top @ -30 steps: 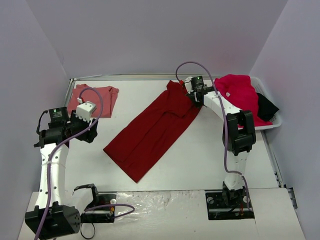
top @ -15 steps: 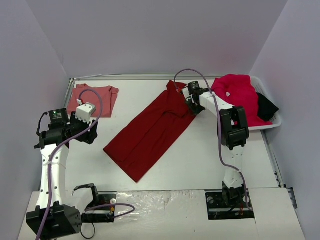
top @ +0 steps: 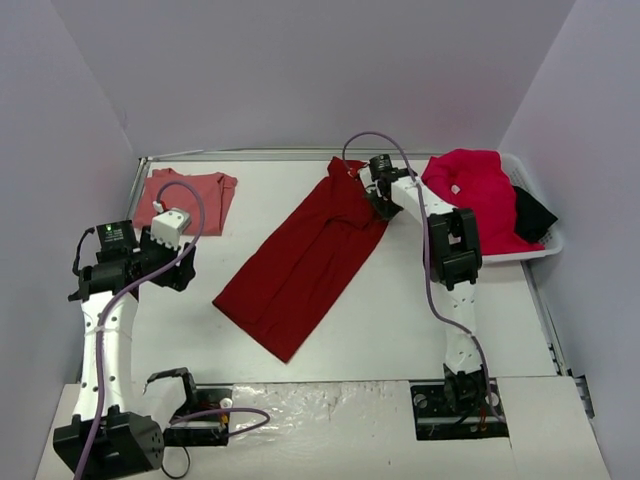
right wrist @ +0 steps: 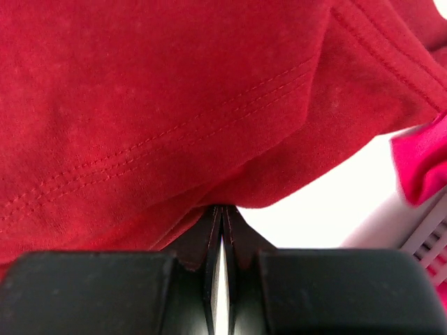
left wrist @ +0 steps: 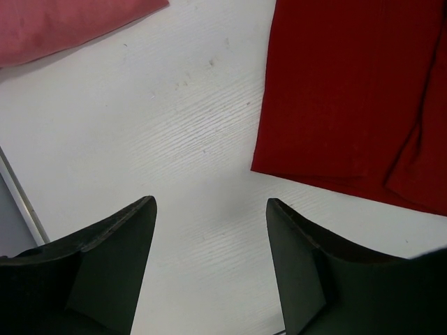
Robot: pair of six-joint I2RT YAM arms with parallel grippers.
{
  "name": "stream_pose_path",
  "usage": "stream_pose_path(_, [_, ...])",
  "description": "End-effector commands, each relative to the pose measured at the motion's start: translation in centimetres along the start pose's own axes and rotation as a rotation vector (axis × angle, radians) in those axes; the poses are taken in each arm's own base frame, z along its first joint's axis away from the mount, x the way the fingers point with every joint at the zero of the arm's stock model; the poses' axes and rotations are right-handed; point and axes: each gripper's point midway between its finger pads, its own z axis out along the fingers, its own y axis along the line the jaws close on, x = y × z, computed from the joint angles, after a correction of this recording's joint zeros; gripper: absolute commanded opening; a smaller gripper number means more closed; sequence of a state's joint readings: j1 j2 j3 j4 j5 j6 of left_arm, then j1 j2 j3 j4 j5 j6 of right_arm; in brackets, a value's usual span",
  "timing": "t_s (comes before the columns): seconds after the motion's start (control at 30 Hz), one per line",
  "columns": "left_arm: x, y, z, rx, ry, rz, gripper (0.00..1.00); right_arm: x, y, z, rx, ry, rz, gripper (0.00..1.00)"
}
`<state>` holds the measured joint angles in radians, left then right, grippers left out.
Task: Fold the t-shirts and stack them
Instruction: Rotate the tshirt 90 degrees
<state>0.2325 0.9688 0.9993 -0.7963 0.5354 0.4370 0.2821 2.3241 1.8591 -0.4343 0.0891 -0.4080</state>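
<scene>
Dragged slightly leftward at its far end, the crimson t-shirt (top: 300, 265) lies diagonally across the white surface (top: 400, 310), with the right jaws clenched on its edge. The left jaws hang released. Lilac walls (top: 300, 70) enclose everything. There are four garments: the crimson one, a folded salmon t-shirt (top: 190, 195) at far left, and a raspberry t-shirt (top: 480, 190) and a black garment in the white basket (top: 545, 248).

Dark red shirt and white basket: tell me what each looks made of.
The dark red shirt: soft matte knit cloth, probably cotton; it drapes in folds and shows a double-stitched hem. The white basket: seemingly rigid plastic, smooth, with moulded slots in its wall.
</scene>
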Motion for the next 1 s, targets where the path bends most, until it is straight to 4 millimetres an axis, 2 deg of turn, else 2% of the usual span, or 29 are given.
stream_pose_path(0.0, [-0.8, 0.3, -0.2, -0.001, -0.019, 0.002, 0.63, -0.3, 0.7, 1.8, -0.041, 0.04, -0.032, 0.0])
stream_pose_path(0.03, [-0.7, 0.4, -0.1, -0.003, -0.017, 0.001, 0.63, -0.5, 1.1, 2.8, -0.047, 0.047, -0.039, 0.0])
stream_pose_path(0.07, [-0.7, 0.5, -0.1, -0.005, -0.014, 0.001, 0.63, -1.1, 1.1, 2.8, -0.048, 0.043, -0.046, 0.0])
stream_pose_path(0.1, [-0.6, 0.7, 0.1, -0.007, -0.005, -0.004, 0.63, -3.8, 0.4, 2.2, -0.032, -0.02, -0.05, 0.0])
stream_pose_path(0.13, [-0.7, 0.8, 0.1, -0.009, -0.004, -0.004, 0.63, -4.3, 0.9, 3.2, -0.037, -0.023, -0.06, 0.0])
stream_pose_path(0.17, [-0.6, 0.9, 0.2, -0.012, 0.004, -0.01, 0.63, -6.9, 0.1, 2.2, -0.018, -0.089, -0.06, 0.0])
stream_pose_path(0.2, [-0.5, 1.0, 0.2, -0.012, 0.008, -0.013, 0.63, -7.9, 0.3, 2.3, -0.025, -0.117, -0.076, 0.0])
stream_pose_path(0.27, [-0.4, 1.1, 0.3, -0.016, 0.016, -0.015, 0.63, -9.9, 2.4, 2.8, -0.078, -0.176, -0.129, 0.0])
stream_pose_path(0.3, [-0.2, 1.3, 0.4, -0.022, 0.023, -0.019, 0.63, -11.7, 3.4, 2.7, -0.095, -0.225, -0.16, 0.0])
stream_pose_path(0.5, [0.6, 2.0, 1.0, -0.03, 0.055, -0.045, 0.63, -16.2, 5.3, 3.6, -0.044, -0.379, -0.263, 0.0])
stream_pose_path(0.6, [0.7, 2.1, 1.2, -0.024, 0.063, -0.058, 0.63, -16.8, 4.8, 4.3, 0.001, -0.403, -0.28, 0.0])
stream_pose_path(0.63, [0.7, 2.0, 1.3, -0.017, 0.065, -0.065, 0.63, -16.9, 4.0, 4.5, 0.052, -0.398, -0.278, 0.0])
stream_pose_path(0.7, [0.7, 2.1, 1.3, -0.014, 0.068, -0.067, 0.63, -16.7, 2.9, 4.5, 0.108, -0.382, -0.274, 0.0])
stream_pose_path(0.77, [0.7, 2.0, 1.4, -0.006, 0.07, -0.07, 0.63, -15.7, 1.7, 4.7, 0.163, -0.338, -0.267, 0.0])
stream_pose_path(0.8, [0.7, 1.8, 1.3, 0.0, 0.068, -0.071, 0.63, -16.0, 0.8, 3.9, 0.199, -0.345, -0.259, 0.0])
stream_pose_path(0.83, [0.6, 1.6, 1.3, 0.009, 0.059, -0.071, 0.63, -14.8, 0.0, 4.1, 0.247, -0.294, -0.264, 0.0])
stream_pose_path(0.87, [0.5, 1.5, 1.3, 0.014, 0.056, -0.073, 0.63, -14.9, -0.8, 3.2, 0.281, -0.293, -0.255, 0.0])
stream_pose_path(0.93, [0.3, 1.3, 1.1, 0.019, 0.043, -0.067, 0.64, -14.4, -2.4, 2.7, 0.338, -0.273, -0.214, 0.0])
stream_pose_path(0.97, [0.2, 1.2, 1.0, 0.019, 0.039, -0.065, 0.64, -14.2, -3.6, 1.6, 0.386, -0.261, -0.189, 0.0])
